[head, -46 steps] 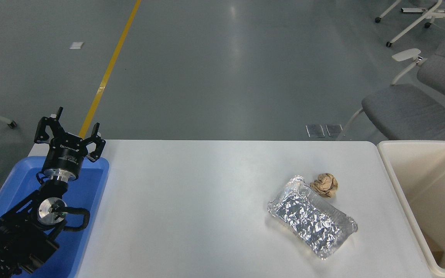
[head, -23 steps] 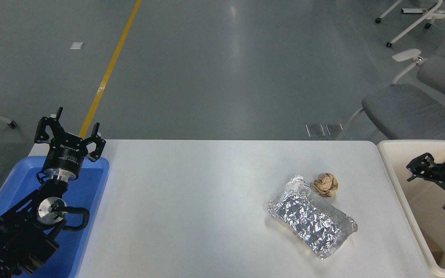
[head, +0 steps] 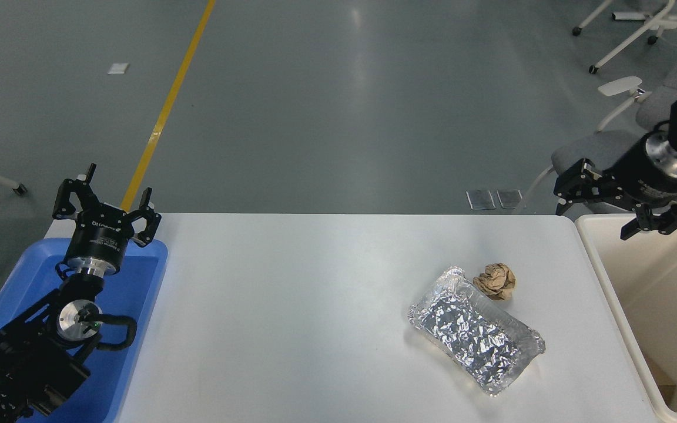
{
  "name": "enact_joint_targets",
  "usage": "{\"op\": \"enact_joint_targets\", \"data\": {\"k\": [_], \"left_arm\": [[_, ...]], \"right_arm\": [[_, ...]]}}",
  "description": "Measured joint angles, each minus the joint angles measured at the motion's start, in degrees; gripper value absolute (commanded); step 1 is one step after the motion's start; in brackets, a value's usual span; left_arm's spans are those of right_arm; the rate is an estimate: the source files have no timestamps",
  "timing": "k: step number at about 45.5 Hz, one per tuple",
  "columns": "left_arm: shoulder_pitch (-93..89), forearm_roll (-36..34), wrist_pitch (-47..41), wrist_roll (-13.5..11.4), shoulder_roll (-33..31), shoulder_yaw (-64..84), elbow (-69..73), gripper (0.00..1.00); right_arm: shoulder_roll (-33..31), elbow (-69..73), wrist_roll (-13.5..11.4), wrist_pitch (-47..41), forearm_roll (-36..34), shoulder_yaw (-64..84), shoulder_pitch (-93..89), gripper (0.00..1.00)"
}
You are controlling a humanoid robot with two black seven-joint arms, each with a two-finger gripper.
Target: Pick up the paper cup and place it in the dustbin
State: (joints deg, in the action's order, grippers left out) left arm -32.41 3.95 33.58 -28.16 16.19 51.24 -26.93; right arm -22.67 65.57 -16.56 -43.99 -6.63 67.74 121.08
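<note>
Head view shows the right pincer raised above the far corner of the dustbin, its fingers spread wide with nothing between them. Half a second ago it sat lower, inside the dustbin's walls; a second ago only a sliver of it showed at the picture's right edge, deep in the bin. So the arm has been rising out of the dustbin with empty jaws. My reading is that the drop is done and this is the withdrawal.

No paper cup is visible anywhere, neither on the tabletop nor in the part of the dustbin that shows (the bin runs off the right edge, and a small brownish patch at its bottom is too unclear to name). Most likely the cup lies inside the bin out of sight, though the pictures do not prove it.

On the tabletop remain a silver foil tray and, touching its far end, a crumpled brown paper ball, both where they were a second ago. The left pincer, fingers spread, is parked over the blue tray at the lower left, unmoved.
</note>
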Motion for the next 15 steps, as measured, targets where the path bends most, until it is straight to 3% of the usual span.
{"op": "enact_joint_targets", "data": {"k": [15], "left_arm": [[0.01,0.01,-0.02,0.00,0.03,0.00,0.01,0.99]], "right_arm": [[6.44,3.55,0.09,-0.80,-0.27,-0.23,7.57,1.00]]}}
